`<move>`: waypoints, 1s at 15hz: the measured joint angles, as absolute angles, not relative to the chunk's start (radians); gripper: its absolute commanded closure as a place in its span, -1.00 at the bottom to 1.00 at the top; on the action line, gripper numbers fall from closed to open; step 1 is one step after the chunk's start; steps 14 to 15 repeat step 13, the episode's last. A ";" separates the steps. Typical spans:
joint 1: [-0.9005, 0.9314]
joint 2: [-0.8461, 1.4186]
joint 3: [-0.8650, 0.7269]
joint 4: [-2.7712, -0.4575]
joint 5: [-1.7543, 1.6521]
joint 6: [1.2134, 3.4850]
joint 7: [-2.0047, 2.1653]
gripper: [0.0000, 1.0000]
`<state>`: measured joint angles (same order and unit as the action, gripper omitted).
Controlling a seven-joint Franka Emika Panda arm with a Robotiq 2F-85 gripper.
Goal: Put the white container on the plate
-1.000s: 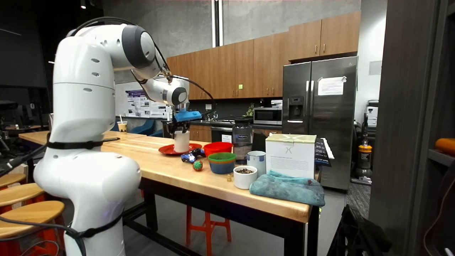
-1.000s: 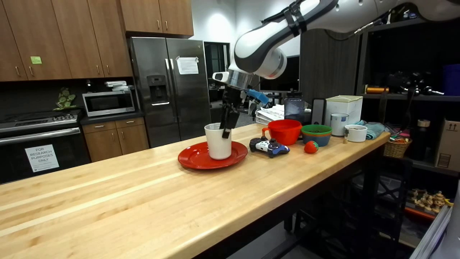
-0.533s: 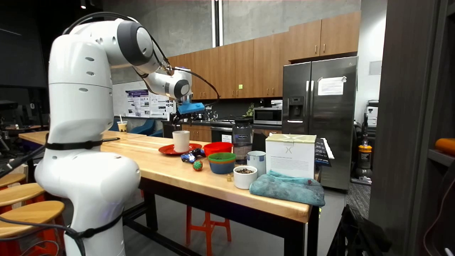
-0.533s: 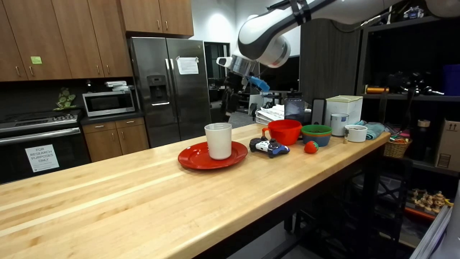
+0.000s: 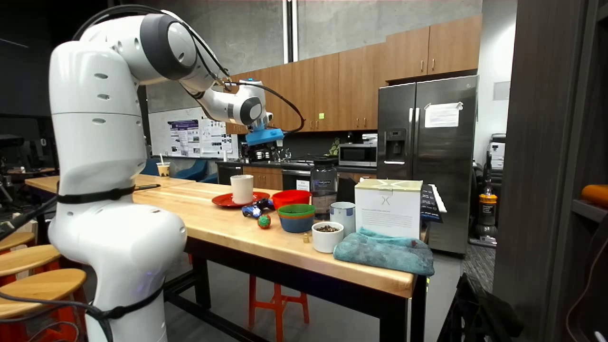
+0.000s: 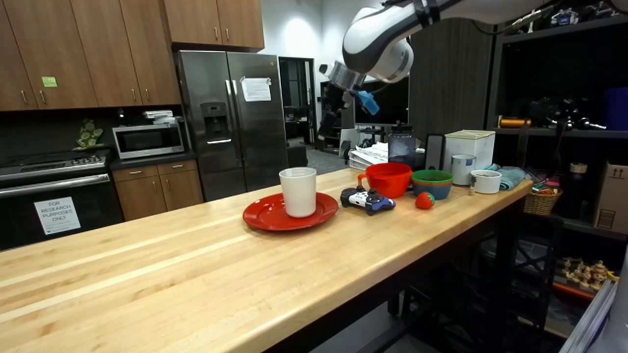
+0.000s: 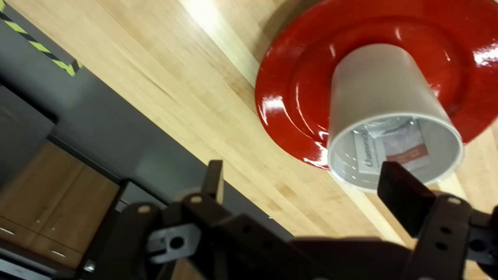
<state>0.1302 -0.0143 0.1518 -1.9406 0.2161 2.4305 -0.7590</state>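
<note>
- In both exterior views, the white container [image 6: 300, 193], a plain cup, stands upright on the plate [image 6: 262, 213], which is flat, round and red and lies on the wooden table [image 6: 147, 289].
- In an exterior view, a folded teal towel [image 5: 384, 251] lies at the nearest corner of the table, just in front of a white box [image 5: 388, 211]. A low white bowl [image 5: 327, 243] with dark contents, a stack of bowls [image 5: 297, 225] and a red bowl [image 5: 281, 202] lead back toward the plate.
- In an exterior view, the plate lies near the far long edge of the table, a game controller [image 6: 367, 200] just beside it. The gripper [image 6: 324, 129] hangs higher than the container, well apart from it.
- In the wrist view, the jaws stand wide apart. Printed packets [image 7: 402, 144] show inside the container, and bare wood separates the plate from the table's edge.
</note>
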 measured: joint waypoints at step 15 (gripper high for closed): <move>0.077 -0.083 0.084 -2.148 0.010 2.545 -0.417 -1.00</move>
